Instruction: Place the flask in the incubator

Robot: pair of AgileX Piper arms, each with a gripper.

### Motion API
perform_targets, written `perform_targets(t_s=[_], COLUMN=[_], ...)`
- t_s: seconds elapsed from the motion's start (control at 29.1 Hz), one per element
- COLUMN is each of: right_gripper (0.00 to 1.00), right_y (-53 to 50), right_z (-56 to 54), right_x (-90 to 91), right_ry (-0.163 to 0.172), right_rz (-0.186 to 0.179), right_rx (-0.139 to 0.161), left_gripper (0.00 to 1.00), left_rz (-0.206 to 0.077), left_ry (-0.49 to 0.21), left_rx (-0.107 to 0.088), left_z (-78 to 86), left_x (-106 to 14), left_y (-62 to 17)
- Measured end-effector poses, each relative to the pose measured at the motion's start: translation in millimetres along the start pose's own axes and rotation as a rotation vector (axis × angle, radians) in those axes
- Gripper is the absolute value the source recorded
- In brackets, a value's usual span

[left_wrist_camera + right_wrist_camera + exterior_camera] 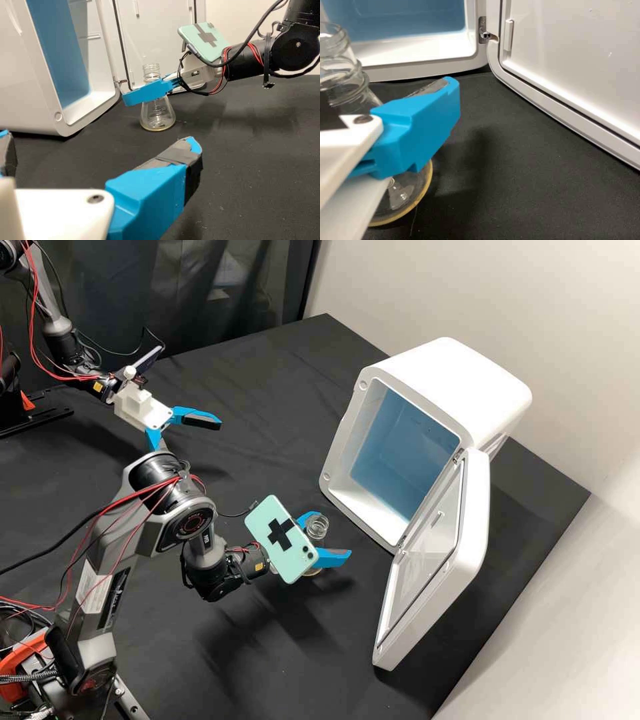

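Observation:
A clear glass flask (318, 527) stands upright on the black bench, just in front of the white incubator (467, 383). The incubator's door (443, 553) hangs wide open and shows a blue inside (407, 447). My right gripper (321, 539) is closed, with one blue finger on each side of the flask's neck. From the left wrist, the flask (156, 112) has a right finger (147, 93) crossing its neck. Up close, the flask (342, 70) sits beside the finger (415, 125). My left gripper (179, 430) hovers open farther back and holds nothing.
The incubator's opening (60, 65) faces the flask, and its door (570, 65) stands out to one side. Behind the incubator is a white wall. Bare bench (280, 393) stretches between the two arms, and red cables run along them.

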State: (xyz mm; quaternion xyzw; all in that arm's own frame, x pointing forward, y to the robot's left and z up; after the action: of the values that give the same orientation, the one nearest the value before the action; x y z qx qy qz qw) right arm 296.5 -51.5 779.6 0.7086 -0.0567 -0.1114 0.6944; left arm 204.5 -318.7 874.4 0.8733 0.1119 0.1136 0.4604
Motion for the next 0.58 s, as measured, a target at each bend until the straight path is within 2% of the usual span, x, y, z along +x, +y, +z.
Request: perform_targets(t_s=[0.14, 0.58], right_gripper=[0.00, 0.00], right_y=[-3.4, -3.5], right_z=[2.4, 3.5], right_x=[-0.3, -0.5], right_ry=[-0.008, -0.016], right_rz=[-0.012, -0.009], right_rx=[0.001, 0.004], left_gripper=[1.00, 1.00], left_rz=[-0.002, -0.002], left_ry=[0.000, 0.000], left_rx=[-0.001, -0.001], left_z=[0.1, 0.1], left_x=[-0.4, -0.4], left_y=[-0.4, -0.4])
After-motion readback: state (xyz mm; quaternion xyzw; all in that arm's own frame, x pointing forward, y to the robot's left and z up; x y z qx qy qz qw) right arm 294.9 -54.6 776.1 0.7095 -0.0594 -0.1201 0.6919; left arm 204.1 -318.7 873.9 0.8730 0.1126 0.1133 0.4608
